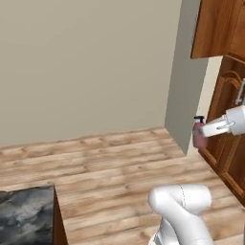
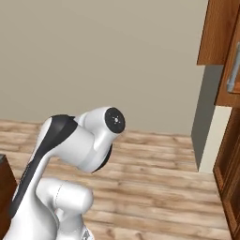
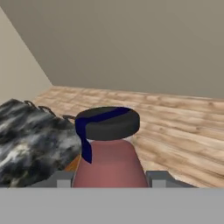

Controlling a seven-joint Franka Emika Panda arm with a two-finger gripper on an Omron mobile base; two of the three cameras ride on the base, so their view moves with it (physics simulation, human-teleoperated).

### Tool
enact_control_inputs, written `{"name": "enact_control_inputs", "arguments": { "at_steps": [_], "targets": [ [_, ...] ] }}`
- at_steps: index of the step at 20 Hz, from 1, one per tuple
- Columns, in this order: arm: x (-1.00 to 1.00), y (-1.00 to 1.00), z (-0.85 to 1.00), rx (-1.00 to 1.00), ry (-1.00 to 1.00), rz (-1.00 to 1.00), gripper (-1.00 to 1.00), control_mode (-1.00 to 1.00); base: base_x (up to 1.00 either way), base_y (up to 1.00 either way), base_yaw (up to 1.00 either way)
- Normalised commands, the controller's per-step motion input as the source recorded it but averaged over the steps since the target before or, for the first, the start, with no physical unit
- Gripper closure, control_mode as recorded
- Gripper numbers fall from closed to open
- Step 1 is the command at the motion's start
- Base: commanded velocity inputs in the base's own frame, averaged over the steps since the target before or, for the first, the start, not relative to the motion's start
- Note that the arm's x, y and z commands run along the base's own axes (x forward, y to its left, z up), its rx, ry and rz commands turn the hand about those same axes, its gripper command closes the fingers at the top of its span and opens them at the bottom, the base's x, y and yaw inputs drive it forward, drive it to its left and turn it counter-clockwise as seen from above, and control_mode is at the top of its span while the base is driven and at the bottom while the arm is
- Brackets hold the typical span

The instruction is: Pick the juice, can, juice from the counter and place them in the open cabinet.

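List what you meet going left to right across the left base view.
counter → wooden floor → robot arm → grey wall pillar → juice bottle held in the gripper → cabinet

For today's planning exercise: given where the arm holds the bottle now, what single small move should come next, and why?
Probably carry on toward the cabinet and lift. The tool is shut on the maroon juice bottle, held in the air beside the closed lower cabinet doors, well away from the counter. No open shelf shows yet, so the bottle cannot be set down here.
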Motion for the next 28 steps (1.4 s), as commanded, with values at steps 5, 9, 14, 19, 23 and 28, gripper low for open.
{"name": "enact_control_inputs", "arguments": {
  "at_steps": [5,9,14,19,23,28],
  "targets": [
    [0.00,0.00,0.00,0.00,0.00,0.00,1.00,1.00,0.93,0.00,0.00],
    [0.00,0.00,0.00,0.00,0.00,0.00,1.00,1.00,0.93,0.00,0.00],
    [0.00,0.00,0.00,0.00,0.00,0.00,1.00,1.00,0.93,0.00,0.00],
    [0.00,0.00,0.00,0.00,0.00,0.00,1.00,1.00,0.83,0.03,-0.09],
    [0.00,0.00,0.00,0.00,0.00,0.00,1.00,1.00,0.40,0.20,-0.64],
    [0.00,0.00,0.00,0.00,0.00,0.00,1.00,1.00,0.24,0.22,-0.81]
  ]
}}
